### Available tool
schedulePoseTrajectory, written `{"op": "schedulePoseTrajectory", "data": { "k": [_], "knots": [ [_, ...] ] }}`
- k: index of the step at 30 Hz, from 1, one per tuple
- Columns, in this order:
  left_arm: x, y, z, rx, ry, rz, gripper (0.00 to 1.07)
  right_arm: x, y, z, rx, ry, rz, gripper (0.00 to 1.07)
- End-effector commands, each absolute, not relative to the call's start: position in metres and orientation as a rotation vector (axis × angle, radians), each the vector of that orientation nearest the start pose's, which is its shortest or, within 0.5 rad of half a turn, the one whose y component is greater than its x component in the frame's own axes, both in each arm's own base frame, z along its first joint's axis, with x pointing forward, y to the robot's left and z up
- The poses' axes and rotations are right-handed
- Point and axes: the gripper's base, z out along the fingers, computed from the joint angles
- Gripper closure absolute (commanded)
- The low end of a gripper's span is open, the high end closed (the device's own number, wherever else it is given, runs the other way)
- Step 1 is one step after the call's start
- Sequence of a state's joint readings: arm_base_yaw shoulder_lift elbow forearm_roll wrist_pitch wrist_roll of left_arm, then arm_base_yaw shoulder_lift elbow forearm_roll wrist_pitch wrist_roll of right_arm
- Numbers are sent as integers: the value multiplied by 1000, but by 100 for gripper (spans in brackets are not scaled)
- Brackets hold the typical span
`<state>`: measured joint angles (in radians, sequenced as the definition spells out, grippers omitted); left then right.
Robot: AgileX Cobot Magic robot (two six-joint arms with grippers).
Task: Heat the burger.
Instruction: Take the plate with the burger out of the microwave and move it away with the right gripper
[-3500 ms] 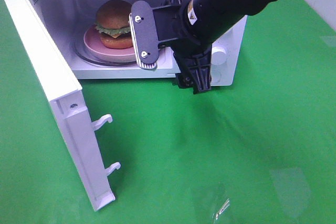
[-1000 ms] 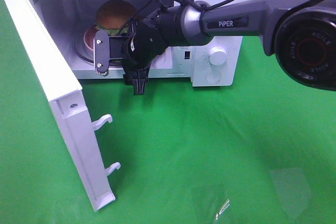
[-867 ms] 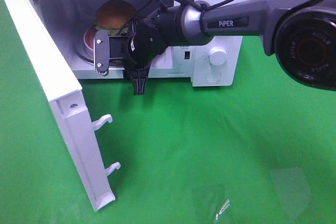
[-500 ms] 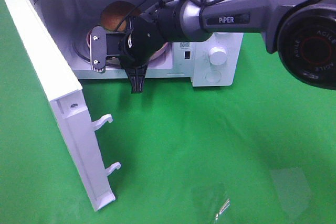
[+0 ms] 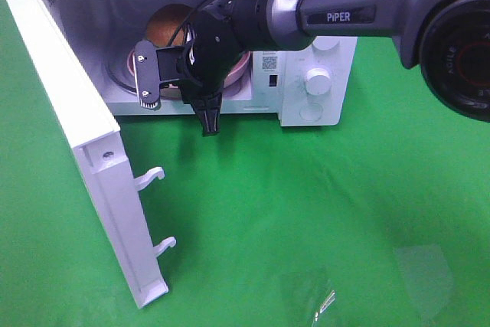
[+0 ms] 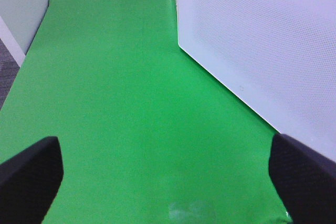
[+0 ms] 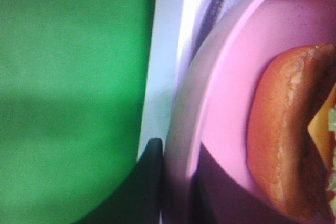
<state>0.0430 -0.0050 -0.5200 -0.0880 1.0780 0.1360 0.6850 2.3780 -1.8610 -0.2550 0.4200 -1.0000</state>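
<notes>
— Right end effector [image 5: 174, 91] is at the mouth of the microwave [image 5: 321, 28], yes? Does it grip something?

— It is there, with its two fingers nearly closed, one flat pad toward the camera and one dark tip pointing down. The rim of the pink plate is between them. In the right wrist view one dark finger [image 7: 142, 182] lies just beside the rim of the pink plate [image 7: 220, 114], touching it.

— And the left end effector [image 6: 168, 177]?

— Its fingers are wide apart over the green tabletop [image 6: 115, 93], beside the open door [image 5: 84, 158], holding nothing.

— Where is the burger [image 5: 170, 22]?

— On the pink plate, inside the chamber. The arm hides most of it.

— How will it handle?

— I judge it light, soft and tall, so it can tip or slide apart if squeezed. The bun looks glossy, maybe slippery. Better to take the stiff plate at its rim and leave the burger alone.

— How does it look?

— Golden-brown bun, orange cheese and a bit of green lettuce at the edge.
</notes>
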Motion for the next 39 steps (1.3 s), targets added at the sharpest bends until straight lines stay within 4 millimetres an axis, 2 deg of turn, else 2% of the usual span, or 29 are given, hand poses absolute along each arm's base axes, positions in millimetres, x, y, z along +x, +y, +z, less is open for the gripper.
{"op": "schedulePoseTrajectory", "data": {
  "k": [1, 7, 16, 39],
  "knots": [
    [-11, -7, 281, 105, 2008, 8, 7, 404, 320, 145, -2058, 1375, -391, 107],
    [-11, -7, 281, 105, 2008, 8, 7, 388, 308, 150, -2128, 1248, -422, 107],
    [-11, -7, 281, 105, 2008, 8, 7, 362, 292, 161, -2119, 1126, -440, 107],
    [-11, -7, 281, 105, 2008, 8, 7, 307, 252, 178, -2086, 1039, -438, 107]
  ]
}}
